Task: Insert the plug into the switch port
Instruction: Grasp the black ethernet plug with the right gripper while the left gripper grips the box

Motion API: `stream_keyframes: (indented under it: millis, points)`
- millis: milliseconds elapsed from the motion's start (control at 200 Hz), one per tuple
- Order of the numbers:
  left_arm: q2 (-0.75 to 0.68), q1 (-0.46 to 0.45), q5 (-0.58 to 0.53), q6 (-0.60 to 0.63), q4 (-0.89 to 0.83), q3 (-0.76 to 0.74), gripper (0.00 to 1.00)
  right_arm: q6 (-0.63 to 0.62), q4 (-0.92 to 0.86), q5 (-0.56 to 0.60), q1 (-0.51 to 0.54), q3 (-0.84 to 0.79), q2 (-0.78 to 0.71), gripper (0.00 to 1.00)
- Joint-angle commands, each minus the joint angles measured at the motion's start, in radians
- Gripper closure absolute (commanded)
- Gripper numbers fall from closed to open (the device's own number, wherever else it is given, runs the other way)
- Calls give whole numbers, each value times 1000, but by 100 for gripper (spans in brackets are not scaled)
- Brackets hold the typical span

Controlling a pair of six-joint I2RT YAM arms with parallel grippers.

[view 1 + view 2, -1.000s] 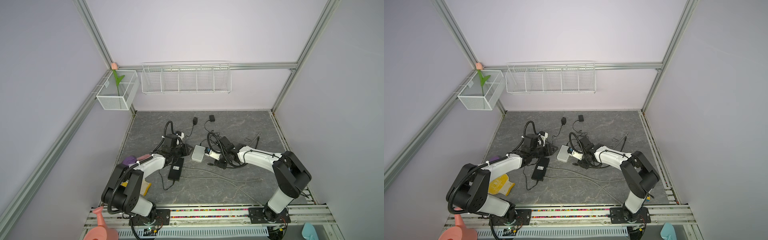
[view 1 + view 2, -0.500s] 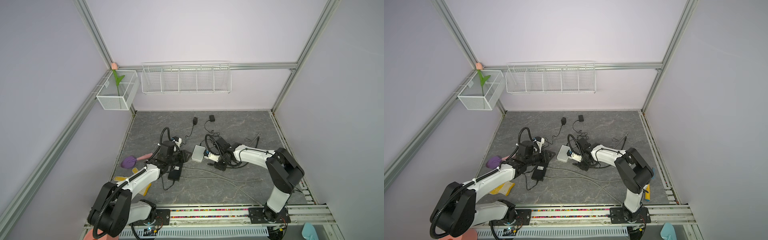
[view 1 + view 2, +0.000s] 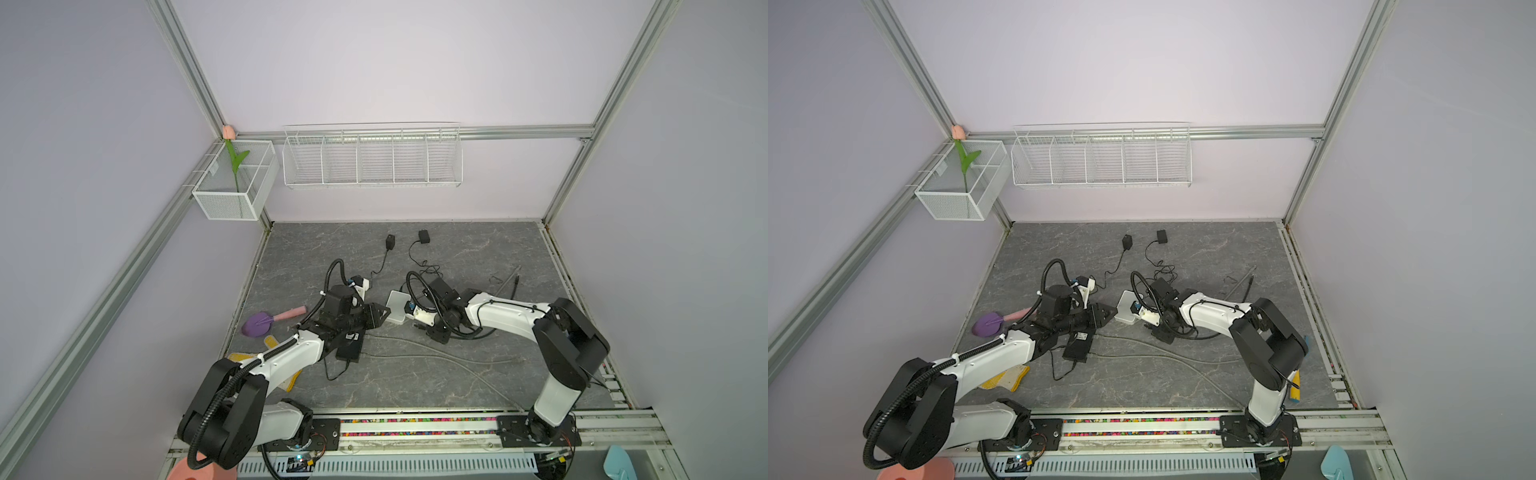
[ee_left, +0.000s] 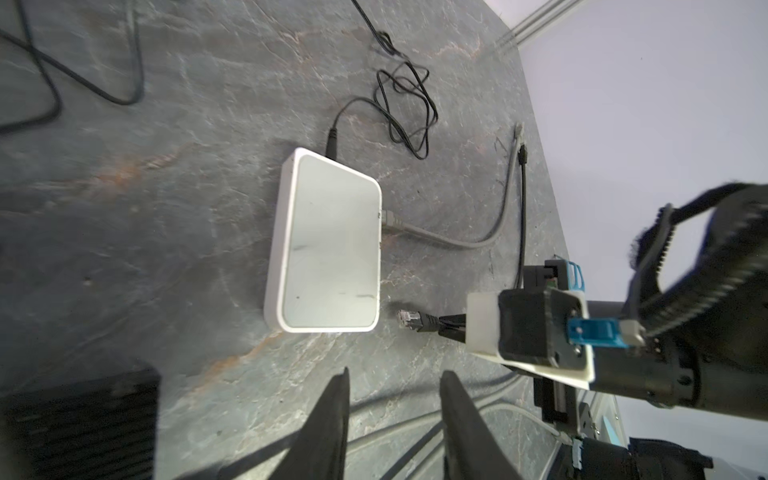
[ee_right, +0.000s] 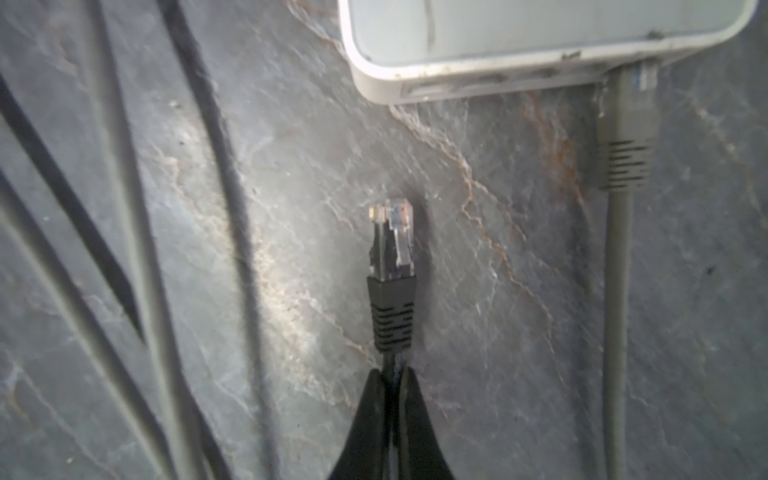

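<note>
Two grippers near the switch [image 4: 332, 245]: right gripper [image 5: 392, 374] pinches the plug [image 5: 392, 249] by its cord, left gripper [image 4: 392, 376] part-open, empty

Grey marbled tabletop [image 3: 478, 257] carries white switch [image 3: 397, 306], black power brick [image 3: 350, 351], 2 adapters [image 3: 390, 241], purple scoop [image 3: 257, 325], yellow cloth [image 3: 1007, 378].

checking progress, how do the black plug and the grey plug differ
The black plug is outside the white switch; the grey plug is plugged into it. The right gripper pinches the black plug's cable; nothing holds the grey plug. Both have ribbed boots.
</note>
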Motion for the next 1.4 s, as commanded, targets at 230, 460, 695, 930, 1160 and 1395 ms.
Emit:
stream_keyframes:
  millis: [230, 460, 695, 930, 1160, 1395]
  points:
    - [149, -47, 75, -223, 305, 5, 56, -31, 269, 252, 105, -119, -157, 93]
    - [238, -88, 85, -280, 418, 25, 56, -32, 310, 283, 143, -132, -183, 93]
    - [275, -95, 88, -302, 454, 30, 59, -34, 329, 285, 150, -165, -192, 93]
    - [275, -98, 83, -316, 471, 32, 63, -34, 332, 279, 160, -170, -198, 93]
    - [277, -102, 85, -315, 474, 33, 73, -30, 331, 285, 164, -165, -193, 93]
    - [271, -105, 81, -321, 482, 21, 87, -22, 336, 295, 170, -154, -177, 93]
